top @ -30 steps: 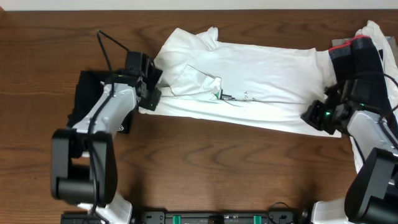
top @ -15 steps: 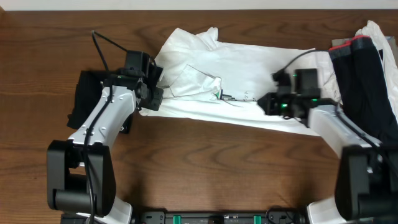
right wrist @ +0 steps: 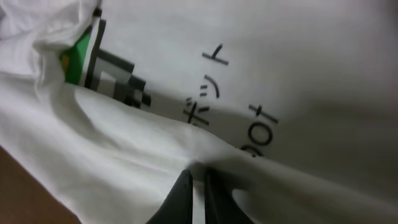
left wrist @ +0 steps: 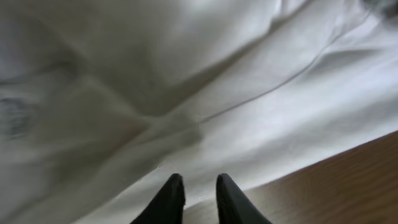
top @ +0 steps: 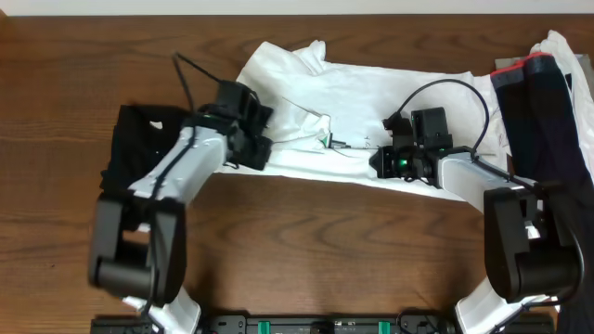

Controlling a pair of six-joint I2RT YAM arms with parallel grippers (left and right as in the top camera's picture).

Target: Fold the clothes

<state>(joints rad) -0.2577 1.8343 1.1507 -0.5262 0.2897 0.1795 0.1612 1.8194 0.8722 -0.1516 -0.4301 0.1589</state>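
A dark brown wood-grain worktop (top: 306,250) fills almost the whole overhead view, its grain running left to right in long wavy bands. Along the far edge runs a narrow pale strip (top: 278,6); whether it is wall or floor cannot be told. Light is soft and even, with faint shadows. Both wrist views catch a brown corner of the same wood

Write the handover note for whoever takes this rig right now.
Left end effector: nearly shut at the near edge of the white T-shirt; grip unclear.
Right end effector: shut on a ridge of the shirt beside its black text.
Shirt lies as a long band across the table; black garment at left, black and white pile at right.
Done: shirt apparently narrowed lengthwise.
Left: fold it crosswise, then the others.
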